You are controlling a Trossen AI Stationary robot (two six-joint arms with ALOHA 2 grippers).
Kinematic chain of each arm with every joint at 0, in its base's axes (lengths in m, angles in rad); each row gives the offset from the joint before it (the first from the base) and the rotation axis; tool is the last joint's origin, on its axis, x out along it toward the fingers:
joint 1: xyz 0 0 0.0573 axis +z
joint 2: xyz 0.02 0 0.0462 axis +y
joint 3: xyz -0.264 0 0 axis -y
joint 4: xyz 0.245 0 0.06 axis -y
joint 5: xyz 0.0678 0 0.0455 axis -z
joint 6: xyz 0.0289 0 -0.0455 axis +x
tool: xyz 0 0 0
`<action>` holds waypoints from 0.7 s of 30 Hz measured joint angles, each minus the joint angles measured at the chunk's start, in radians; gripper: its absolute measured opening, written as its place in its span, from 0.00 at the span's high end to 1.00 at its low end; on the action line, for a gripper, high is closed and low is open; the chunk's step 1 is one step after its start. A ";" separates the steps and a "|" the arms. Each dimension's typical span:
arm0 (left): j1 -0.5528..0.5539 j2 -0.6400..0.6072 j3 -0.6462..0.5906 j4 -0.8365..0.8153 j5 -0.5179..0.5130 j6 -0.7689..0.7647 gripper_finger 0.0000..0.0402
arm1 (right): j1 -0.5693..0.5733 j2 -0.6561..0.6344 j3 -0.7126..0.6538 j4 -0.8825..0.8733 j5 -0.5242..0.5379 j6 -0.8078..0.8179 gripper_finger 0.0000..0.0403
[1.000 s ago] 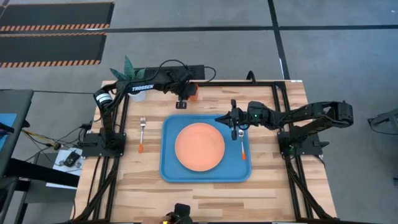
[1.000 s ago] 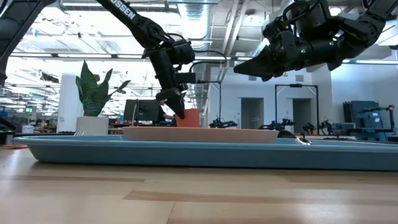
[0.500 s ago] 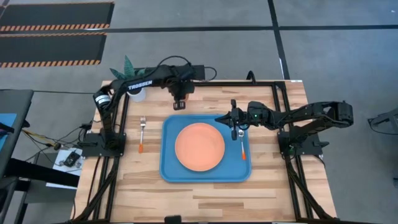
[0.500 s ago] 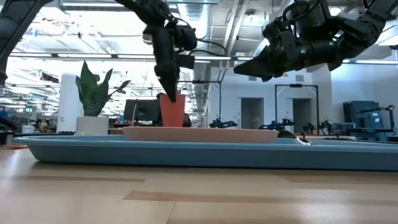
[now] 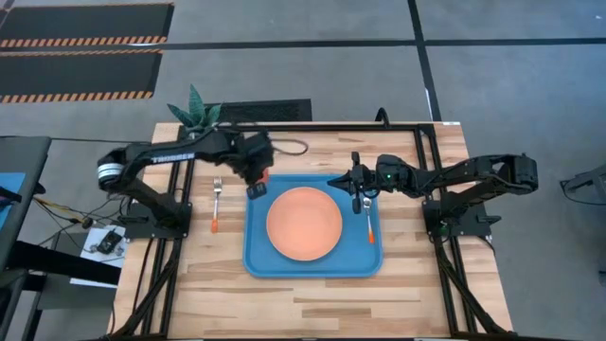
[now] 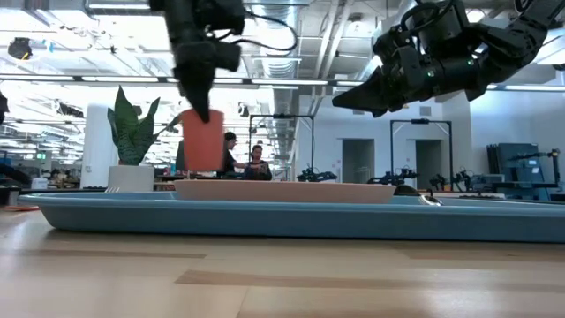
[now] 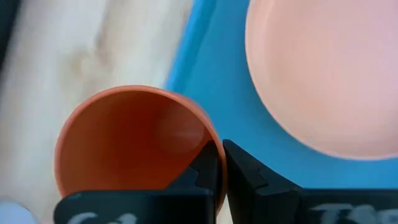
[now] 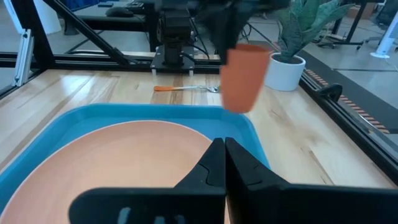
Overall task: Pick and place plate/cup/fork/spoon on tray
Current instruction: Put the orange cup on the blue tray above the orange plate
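Left pincer (image 5: 256, 180) shut tight on the cup's (image 5: 261, 173) rim, up in the air over the tray's (image 5: 258, 248) upper left corner. Plate (image 5: 304, 224) and spoon (image 5: 368, 220) on the tray, fork (image 5: 216, 203) left on the desk (image 5: 322, 298). Right pincer (image 5: 333, 180) closed and empty, above the plate's upper right.

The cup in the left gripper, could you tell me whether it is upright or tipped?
Upright. The cup hangs with its wide mouth up, pinched at the rim by the left gripper.

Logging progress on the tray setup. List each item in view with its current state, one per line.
plate: flat on the tray.
spoon: on the tray, right of the plate.
fork: on the table, left of the tray.
cup: lifted, upright, pinched at its rim.
left gripper: shut on the cup's rim.
right gripper: shut, empty, above the tray.
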 joint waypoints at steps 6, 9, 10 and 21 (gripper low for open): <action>-0.031 -0.048 -0.138 0.102 0.003 -0.068 1.00 | 0.000 0.000 0.000 0.019 0.000 0.003 0.98; -0.040 -0.042 -0.149 0.141 0.008 -0.068 1.00 | 0.000 0.000 0.000 0.025 0.000 0.003 0.98; -0.040 -0.039 -0.150 0.150 0.012 -0.068 1.00 | 0.000 0.000 0.000 0.026 0.000 0.003 0.98; -0.043 -0.029 -0.151 0.164 0.047 -0.100 1.00 | 0.000 0.000 0.000 0.025 0.000 0.003 0.98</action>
